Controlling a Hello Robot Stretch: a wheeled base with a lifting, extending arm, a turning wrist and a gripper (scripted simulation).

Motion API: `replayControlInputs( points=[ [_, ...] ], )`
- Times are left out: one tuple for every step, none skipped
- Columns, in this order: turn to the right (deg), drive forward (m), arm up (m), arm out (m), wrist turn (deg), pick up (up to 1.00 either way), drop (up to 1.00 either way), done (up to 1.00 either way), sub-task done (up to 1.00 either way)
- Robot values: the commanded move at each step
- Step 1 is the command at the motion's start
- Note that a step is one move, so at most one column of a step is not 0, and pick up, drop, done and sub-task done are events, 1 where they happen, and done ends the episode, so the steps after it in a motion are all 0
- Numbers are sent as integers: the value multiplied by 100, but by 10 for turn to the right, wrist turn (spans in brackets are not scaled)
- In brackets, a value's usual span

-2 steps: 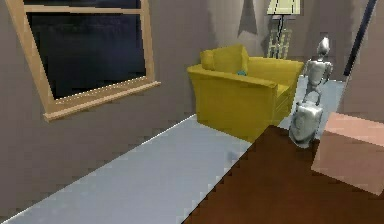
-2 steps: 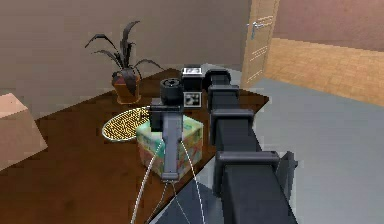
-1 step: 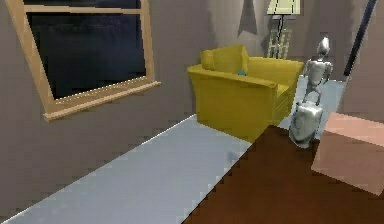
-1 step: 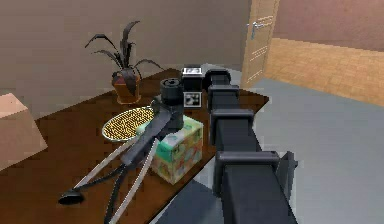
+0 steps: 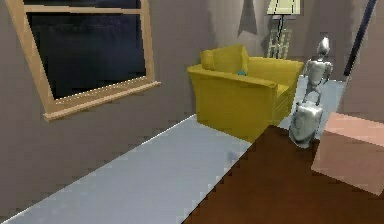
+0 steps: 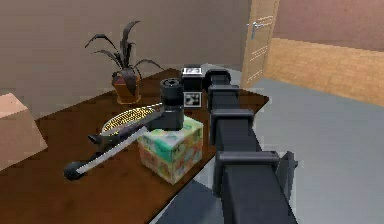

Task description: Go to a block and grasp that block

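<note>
**Arm side view.** Gripper (image 6: 171, 118) at the far end of the dark arm (image 6: 235, 140), above a dark wooden table (image 6: 60, 150). Two white marker squares (image 6: 190, 100) just right of the gripper. Spread of the fingers not readable here. Impossible to tell whether anything is held, with things lying on the table at and behind the fingers.

Pastel-patterned block (image 6: 171, 152) directly below the gripper in this view, resting on the table close to its near edge. Contact or gap between gripper and block not determinable.

Racket (image 6: 112, 135) flat on the table, its yellow-strung head just left of the gripper and the gripper's dark fingers running down and farther left. Touching the gripper or not: unclear.

Potted plant (image 6: 125, 72) beyond and left of the gripper, well apart, at the table's far side. Cardboard box (image 6: 15, 130) far left of the gripper. Door (image 6: 261, 50) and wooden floor (image 6: 330, 65) beyond and right of the gripper.

**Forward view.** Yellow armchair (image 5: 243, 92) at the far end of a strip of grey floor (image 5: 140, 175). Wood-framed window (image 5: 90, 50) at the view's left. White statue (image 5: 312, 100) just right of the armchair. Floor lamp (image 5: 283, 12) behind the armchair. Pinkish box (image 5: 350, 150) at the view's right edge.
</note>
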Motion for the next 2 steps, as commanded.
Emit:
replayControlInputs(
  points=[
    [0,0,0,0,450,0,0,0,0],
    [0,0,0,0,300,0,0,0,0]
  ],
)
